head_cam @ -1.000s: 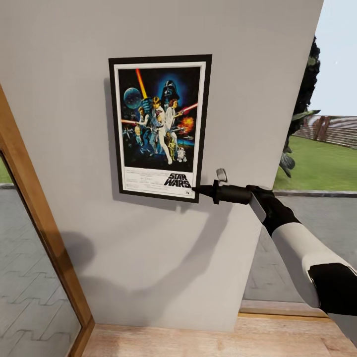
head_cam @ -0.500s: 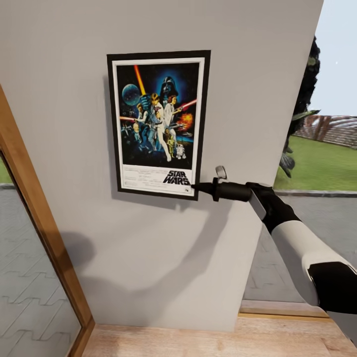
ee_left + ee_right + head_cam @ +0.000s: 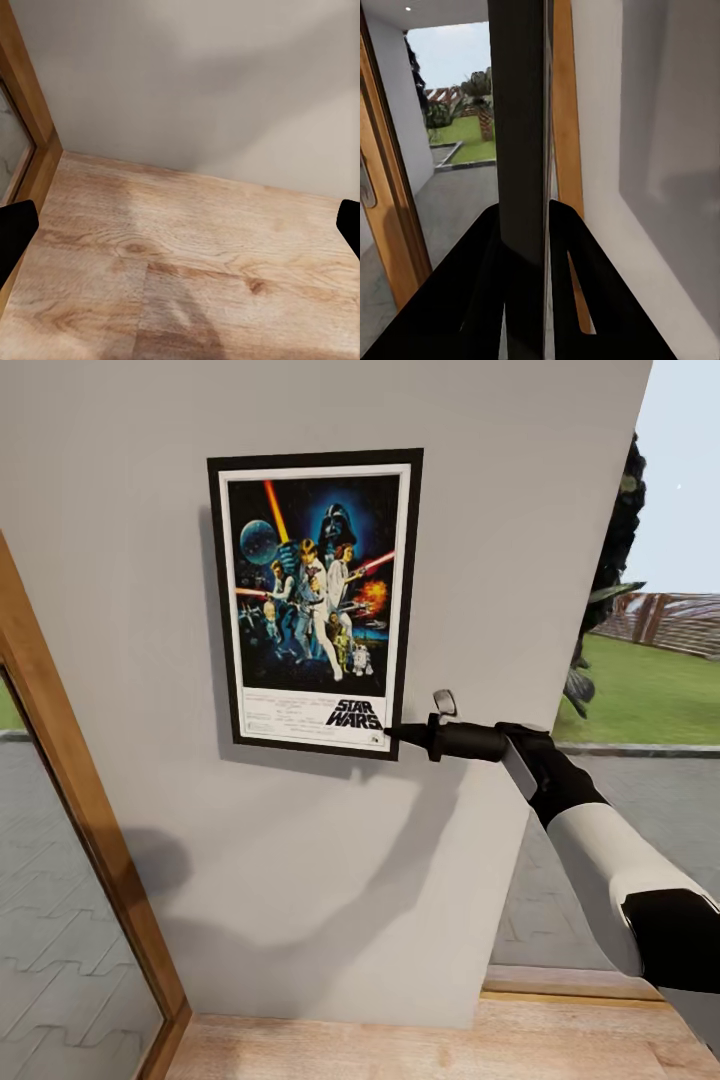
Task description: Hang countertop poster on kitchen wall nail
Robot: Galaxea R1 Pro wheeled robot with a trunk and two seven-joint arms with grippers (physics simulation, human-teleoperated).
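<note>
- The poster sits higher against the grey wall than it did a second ago; its top edge has climbed and its left side has swung slightly outward, so it now looks a touch more tilted.
- The right hand still pinches the poster's lower right corner, its two fingers closed on the black frame; in the right wrist view the frame runs edge-on between the dark fingers.
- The right arm has barely shifted, rising a little with the poster.
- The left hand points at the wooden floor by the wall, its fingertips spread wide with nothing between them.
- The wooden door frame and the garden beyond look unchanged.
</note>
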